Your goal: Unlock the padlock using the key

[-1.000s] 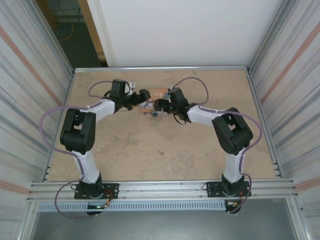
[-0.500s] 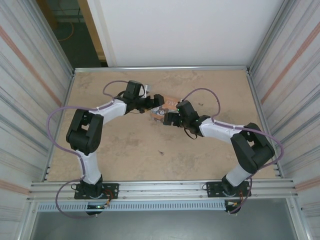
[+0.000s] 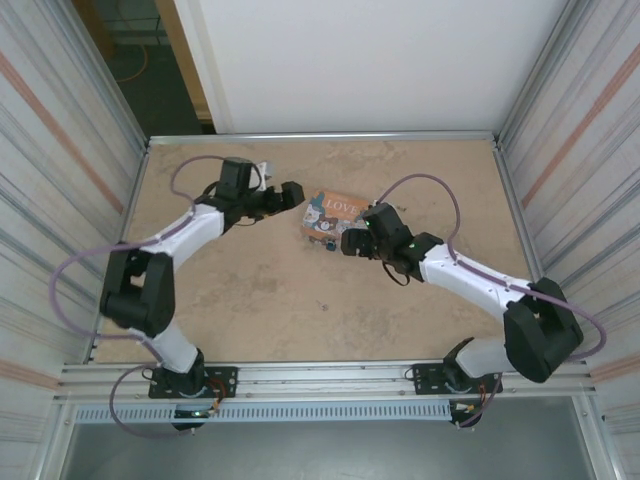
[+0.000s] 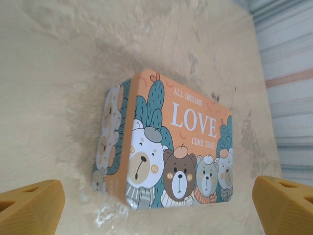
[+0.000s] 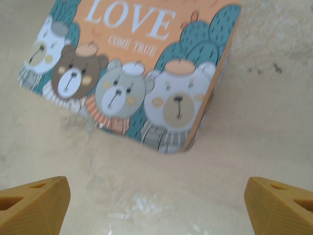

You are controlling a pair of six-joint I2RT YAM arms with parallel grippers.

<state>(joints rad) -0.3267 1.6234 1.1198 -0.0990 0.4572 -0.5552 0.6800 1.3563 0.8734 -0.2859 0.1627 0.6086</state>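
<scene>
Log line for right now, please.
left gripper: open, empty | right gripper: open, empty | tin: on table between them | padlock: by tin's near edge, not held

the tin (image 4: 186, 122) is orange with white "love" letters, teal cactuses and bears: white, brown and grey. the left gripper (image 4: 156, 210) has yellow-orange fingertips (image 4: 29, 205). the table (image 3: 260, 290) is sandy tan.

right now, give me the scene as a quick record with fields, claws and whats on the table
left claw: open, empty, left of the tin
right claw: open, empty, at the tin's near edge
tin: orange, "LOVE" and bears on the lid, lying flat on the table
padlock: small bluish item by the tin's near edge, not gripped; too small for detail
</scene>
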